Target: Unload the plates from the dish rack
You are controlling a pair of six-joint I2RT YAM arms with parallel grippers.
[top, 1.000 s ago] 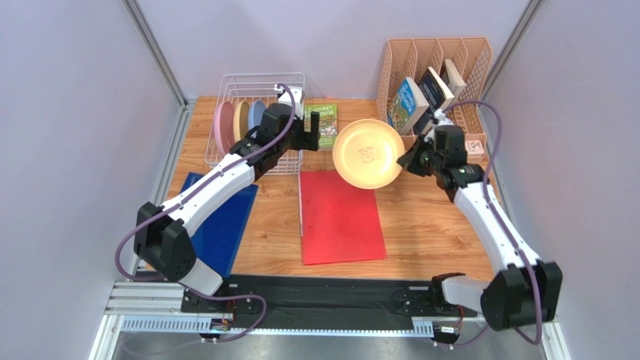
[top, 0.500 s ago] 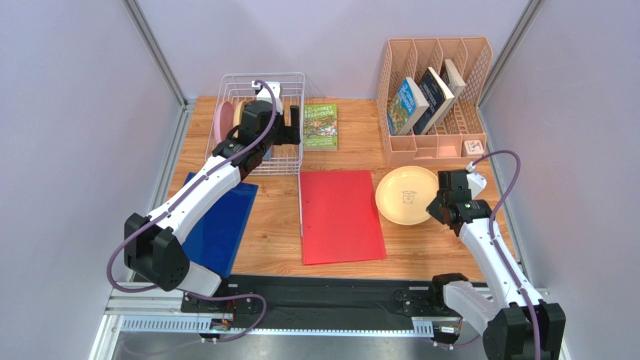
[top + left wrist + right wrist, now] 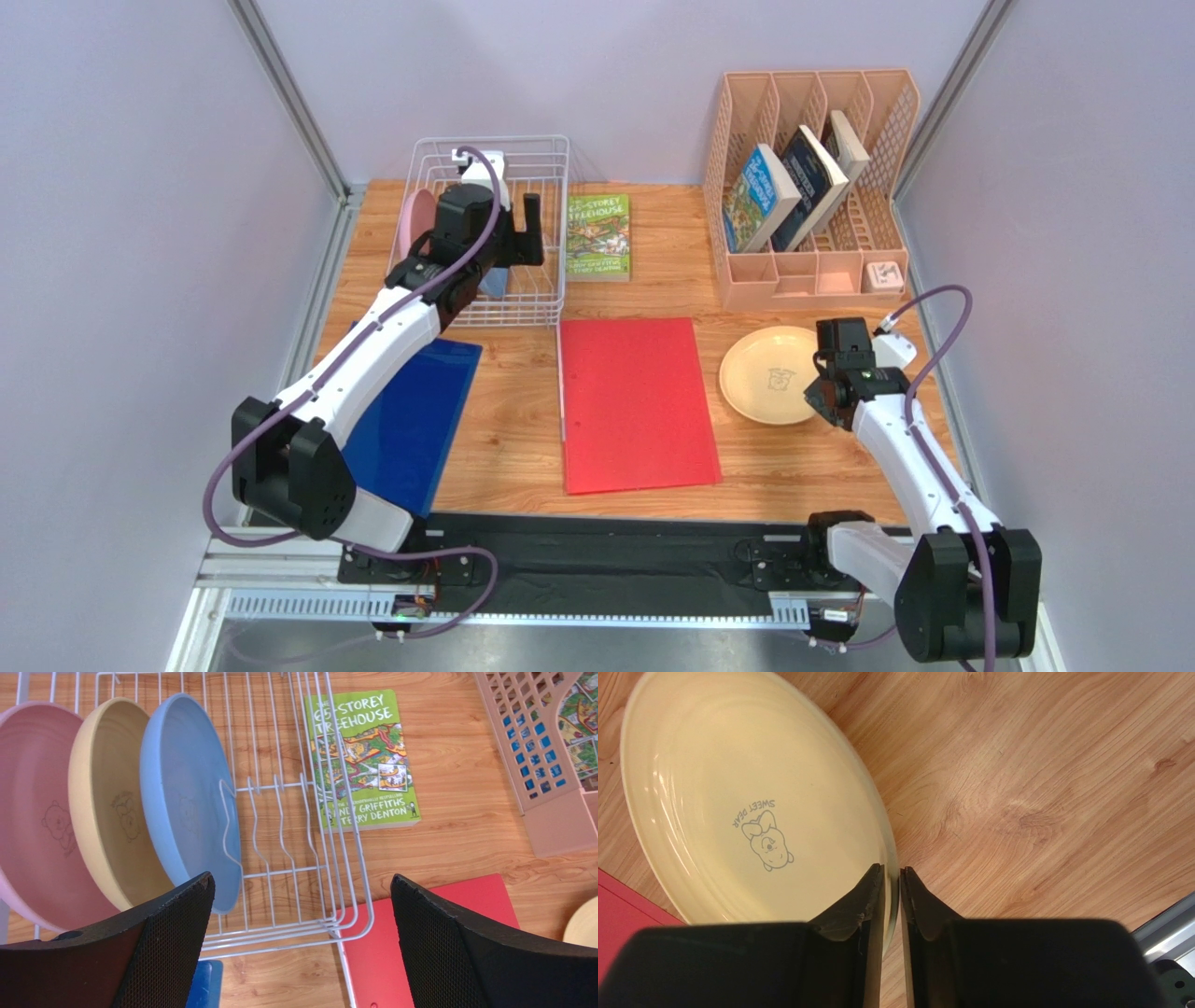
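1. Clock directions are read on the overhead view, with 12 at the far wall.
2. Right gripper [image 3: 891,875]: jaws narrow, pinched on the rim of the yellow plate [image 3: 738,791] at the plate's 3 o'clock edge.
3. The yellow plate is face up with its bear mark showing, over bare table [image 3: 786,469]. It sits at 3 o'clock from the red folder [image 3: 634,403] and clear of it. Cannot tell whether it rests fully flat.
4. Left gripper [image 3: 302,882]: jaws wide, nothing between them. It hovers above the dish rack [image 3: 295,875], over the rack's 3 o'clock half.
5. The dish rack stands at the table's 11 o'clock corner. Its 5 o'clock corner is just beside the red folder's 11 o'clock corner.
6. Three plates stand on edge between the dividers at the rack's 9 o'clock end. From 9 toward 3 they are the pink plate [image 3: 35,833], the second yellow plate [image 3: 105,826] and the blue plate [image 3: 182,798].
7. A green book [image 3: 361,756] lies flat at 3 o'clock of the rack, just beside it.
8. A peach organizer [image 3: 814,259] stands at the table's 1 o'clock, with books [image 3: 786,175] leaning inside.
9. A blue folder [image 3: 414,420] lies at 7 o'clock of the rack.
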